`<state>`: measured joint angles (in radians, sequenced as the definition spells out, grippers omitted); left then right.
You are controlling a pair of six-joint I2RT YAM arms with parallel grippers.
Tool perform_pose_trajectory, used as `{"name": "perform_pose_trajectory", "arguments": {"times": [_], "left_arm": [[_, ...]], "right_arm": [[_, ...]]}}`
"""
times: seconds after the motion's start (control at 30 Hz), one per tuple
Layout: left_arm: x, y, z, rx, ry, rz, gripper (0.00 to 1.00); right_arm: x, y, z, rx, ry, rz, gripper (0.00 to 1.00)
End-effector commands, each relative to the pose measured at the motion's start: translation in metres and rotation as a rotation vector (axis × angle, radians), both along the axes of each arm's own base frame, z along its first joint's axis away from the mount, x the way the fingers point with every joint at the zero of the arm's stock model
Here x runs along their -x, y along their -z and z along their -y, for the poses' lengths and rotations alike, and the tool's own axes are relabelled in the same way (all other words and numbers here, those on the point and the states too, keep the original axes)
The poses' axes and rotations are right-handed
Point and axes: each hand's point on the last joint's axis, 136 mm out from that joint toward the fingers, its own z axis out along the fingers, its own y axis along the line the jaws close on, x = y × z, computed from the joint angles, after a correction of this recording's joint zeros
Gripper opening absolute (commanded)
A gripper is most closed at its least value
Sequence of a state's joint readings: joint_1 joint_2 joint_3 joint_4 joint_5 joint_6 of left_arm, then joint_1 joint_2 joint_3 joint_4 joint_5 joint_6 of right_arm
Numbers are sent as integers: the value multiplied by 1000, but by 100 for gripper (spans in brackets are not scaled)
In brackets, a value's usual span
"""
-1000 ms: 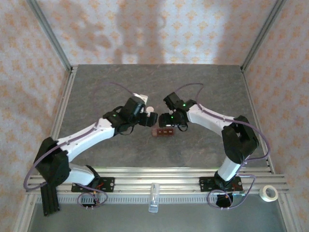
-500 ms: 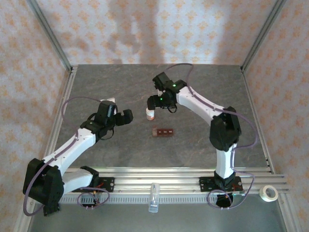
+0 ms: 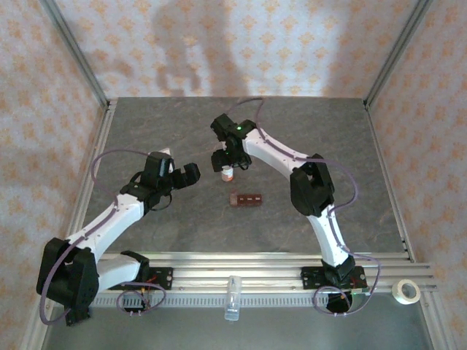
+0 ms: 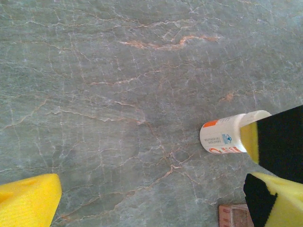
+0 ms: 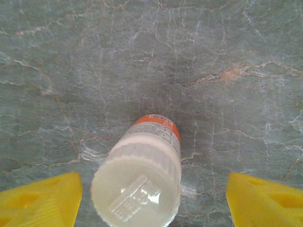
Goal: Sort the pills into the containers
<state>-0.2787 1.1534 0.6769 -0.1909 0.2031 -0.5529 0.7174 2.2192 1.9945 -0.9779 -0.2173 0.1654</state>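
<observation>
between open right jaws, untouched pill bottle (image 5: 142,175)

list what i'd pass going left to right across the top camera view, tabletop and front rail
left tool → pill bottle → containers → roll of tape

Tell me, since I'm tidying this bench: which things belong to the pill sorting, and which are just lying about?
Belong to the job: white bottle; containers.
Lying about: clear tube; tape roll.
</observation>
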Motion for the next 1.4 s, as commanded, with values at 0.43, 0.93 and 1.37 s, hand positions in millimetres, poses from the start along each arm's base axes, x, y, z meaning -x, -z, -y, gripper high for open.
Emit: {"name": "perform_pose_trajectory", "arguments": {"times": [0.43,0.93,1.37], "left_arm": [[0,6,4,23,28,6,100],[-22,-14,15,-61,135,76,100],[-40,-55,85,-333,584,446,100]], "right_arm": [[3,7,2,24,3,-19,35],[-18,-74,21,-165,70,50,32],[-23,-149,41,-333,-1,40,32]]}}
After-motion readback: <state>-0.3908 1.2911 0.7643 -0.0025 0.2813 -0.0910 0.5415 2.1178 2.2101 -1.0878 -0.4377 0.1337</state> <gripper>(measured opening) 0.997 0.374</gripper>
